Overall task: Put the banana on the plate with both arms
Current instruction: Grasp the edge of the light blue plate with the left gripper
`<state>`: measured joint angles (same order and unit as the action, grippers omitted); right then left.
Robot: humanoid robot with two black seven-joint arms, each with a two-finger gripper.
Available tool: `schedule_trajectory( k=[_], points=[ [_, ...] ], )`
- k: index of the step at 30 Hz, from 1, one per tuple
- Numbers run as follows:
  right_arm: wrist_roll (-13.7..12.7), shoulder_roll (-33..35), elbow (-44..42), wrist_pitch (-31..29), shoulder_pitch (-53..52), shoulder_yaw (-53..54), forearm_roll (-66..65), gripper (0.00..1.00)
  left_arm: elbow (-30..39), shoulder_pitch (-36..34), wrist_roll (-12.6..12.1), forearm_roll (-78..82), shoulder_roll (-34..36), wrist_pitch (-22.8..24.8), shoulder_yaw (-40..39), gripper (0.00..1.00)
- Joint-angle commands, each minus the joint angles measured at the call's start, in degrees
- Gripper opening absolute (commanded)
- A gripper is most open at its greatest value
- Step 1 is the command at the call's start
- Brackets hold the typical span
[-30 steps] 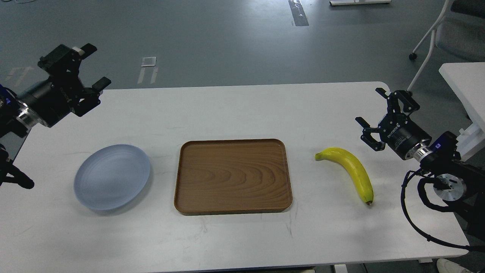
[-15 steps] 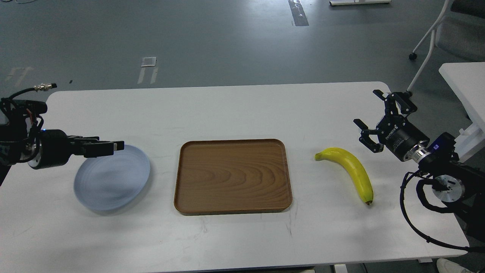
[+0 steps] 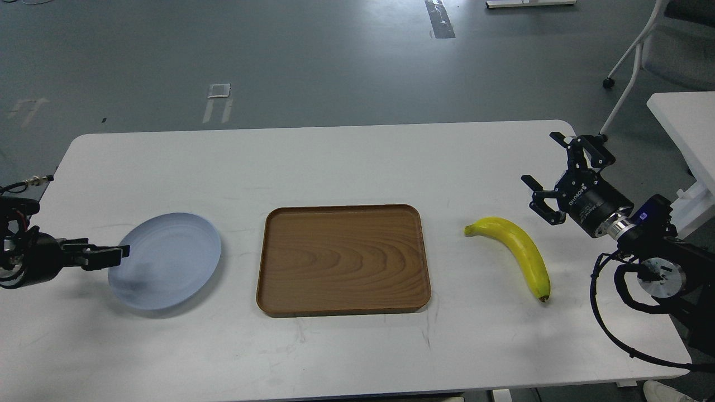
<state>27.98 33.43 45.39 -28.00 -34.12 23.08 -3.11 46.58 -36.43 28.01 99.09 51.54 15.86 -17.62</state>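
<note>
The yellow banana (image 3: 516, 245) lies on the white table (image 3: 335, 162), right of the middle, its dark tip towards the front. The pale blue-grey plate (image 3: 167, 259) sits at the left and holds nothing. My left gripper (image 3: 114, 255) is low over the table, seen side-on, with its fingertips at the plate's left rim. I cannot tell its two fingers apart or whether it touches the plate. My right gripper (image 3: 540, 157) is open and empty, above the table, just to the upper right of the banana.
A brown wooden tray (image 3: 343, 259) lies between the plate and the banana and holds nothing. A second white table (image 3: 684, 123) and a chair (image 3: 665, 50) stand at the far right. My right arm's cable (image 3: 609, 324) loops over the table's right front corner.
My left arm has swung down from high over the table's back left, turned side-on, and drawn back left to the plate's left rim. The right gripper has barely moved.
</note>
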Motion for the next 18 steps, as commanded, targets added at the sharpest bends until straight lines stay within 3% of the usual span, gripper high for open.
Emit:
schedule_trajectory(
  k=[1, 5, 10, 11, 12, 15, 18],
  points=[
    [0.0, -0.1, 0.0, 0.0, 0.0, 0.0, 0.0, 0.99, -2.0, 0.7, 0.0, -1.2, -1.3, 0.0, 0.0, 0.81],
    [0.0, -0.1, 0.0, 0.0, 0.0, -0.1, -0.1, 0.99, -2.1, 1.8, 0.0, -3.2, -1.4, 0.0, 0.0, 0.77],
    [0.0, -0.1, 0.0, 0.0, 0.1, -0.1, -0.1, 0.99, -2.1, 2.0, 0.0, -3.5, -1.4, 0.0, 0.0, 0.55],
    [0.0, -0.2, 0.0, 0.0, 0.1, -0.1, -0.1, 0.99, -2.1, 2.0, 0.0, -3.7, -1.4, 0.0, 0.0, 0.44],
    [0.0, -0.2, -0.1, 0.0, 0.1, -0.1, -0.1, 0.99, -2.1, 2.0, 0.0, -3.7, -1.4, 0.1, 0.0, 0.26],
    [0.0, -0.4, -0.1, 0.0, 0.1, -0.1, -0.1, 0.99, -2.1, 2.0, 0.0, -3.9, -1.4, 0.0, 0.0, 0.02],
    [0.0, -0.5, -0.2, 0.0, 0.1, -0.2, -0.1, 0.99, -2.1, 2.0, 0.0, -4.7, -1.4, 0.0, 0.0, 0.00]
  ],
)
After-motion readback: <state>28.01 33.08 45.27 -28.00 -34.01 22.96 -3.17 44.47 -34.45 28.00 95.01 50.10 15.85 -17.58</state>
